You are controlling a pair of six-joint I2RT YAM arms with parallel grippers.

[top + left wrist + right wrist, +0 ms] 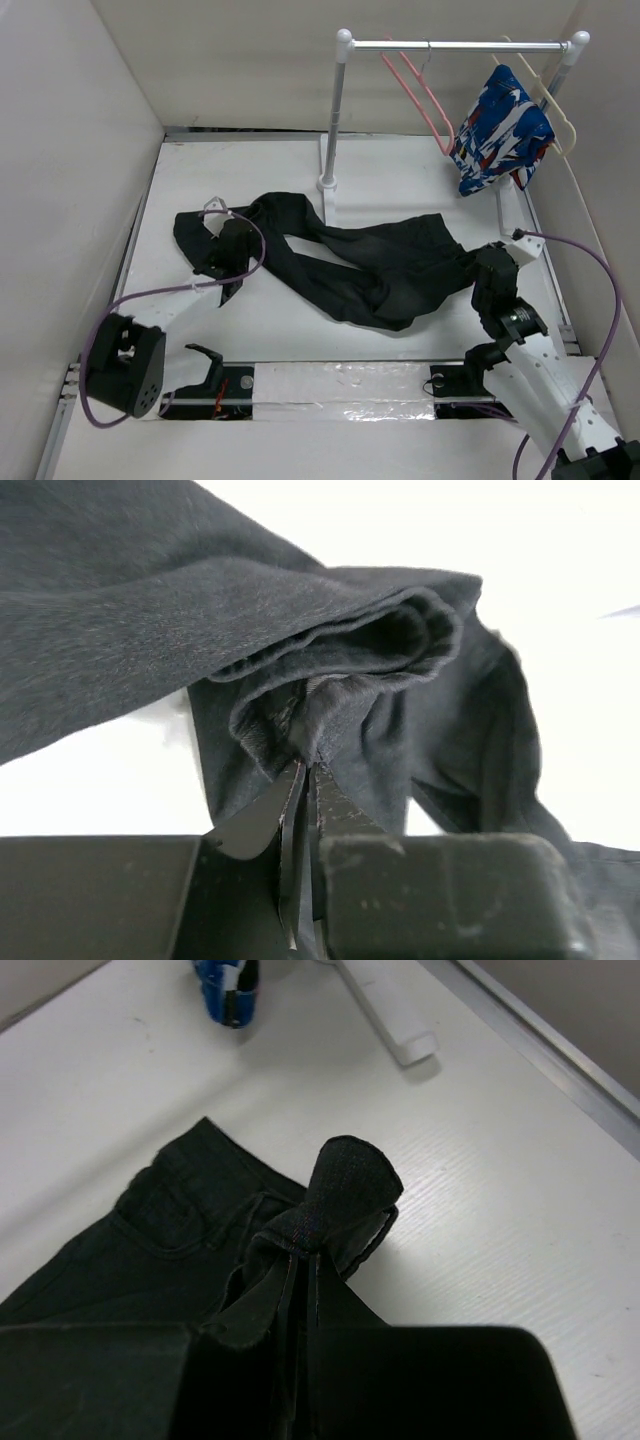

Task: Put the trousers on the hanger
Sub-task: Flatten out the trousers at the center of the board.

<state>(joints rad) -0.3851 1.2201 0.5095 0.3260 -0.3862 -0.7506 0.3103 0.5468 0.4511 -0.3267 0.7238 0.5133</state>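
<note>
The soft, matte black trousers point(360, 265) sprawl crumpled across the white table point(250, 330), and the thin pink wire hanger point(422, 98) hangs on the rail point(455, 45) behind. The left gripper point(303, 775) pinches a folded leg end tight between its jaws, and the right gripper point(303, 1252) pinches a bunched waistband corner. Both arms reach forward, low over the table.

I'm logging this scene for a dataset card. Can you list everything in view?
Long black fabric trousers: one, black, sprawled across the table's middle.
Thin pink wire hanger: one, pink, hanging bare on the rail.
Cream-coloured hanger: one, cream, at the rail's right end.
Blue-white-red patterned garment: one, draped on the cream-coloured hanger.
White clothes rail: one, white, at the table's far side.
White table: one, white.
Left gripper: black, shut on the trousers' left end.
Right gripper: black, shut on the waistband.
</note>
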